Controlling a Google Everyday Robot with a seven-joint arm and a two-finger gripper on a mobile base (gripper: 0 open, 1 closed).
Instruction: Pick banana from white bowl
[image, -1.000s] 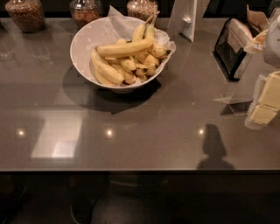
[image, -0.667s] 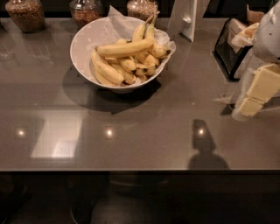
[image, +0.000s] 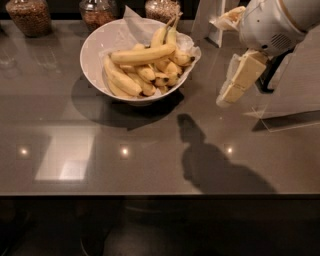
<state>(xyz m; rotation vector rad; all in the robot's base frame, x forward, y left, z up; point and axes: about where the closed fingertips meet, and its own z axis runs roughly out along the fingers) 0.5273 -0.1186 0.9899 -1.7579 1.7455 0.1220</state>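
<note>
The white bowl (image: 93, 44), deep and lined with crinkled white paper, stands on the dark counter at the back left of centre. It holds several bananas. The longest, nearly straight banana (image: 142, 54) lies across the top of the pile. My gripper (image: 227, 95) hangs from the white arm at the upper right. It points down and left, above the counter, to the right of the bowl and well apart from it. Nothing shows in it.
Three glass jars of brown grains (image: 29, 15) stand along the back edge behind the bowl. A white upright card (image: 206, 20) stands right of the bowl. A clear plastic stand (image: 292, 107) sits at the far right. The arm's shadow (image: 210, 160) falls on the counter.
The arm and gripper have moved left and further into view, closer to the bowl. The shadow on the counter moved left with it. The bowl and bananas have not moved.
</note>
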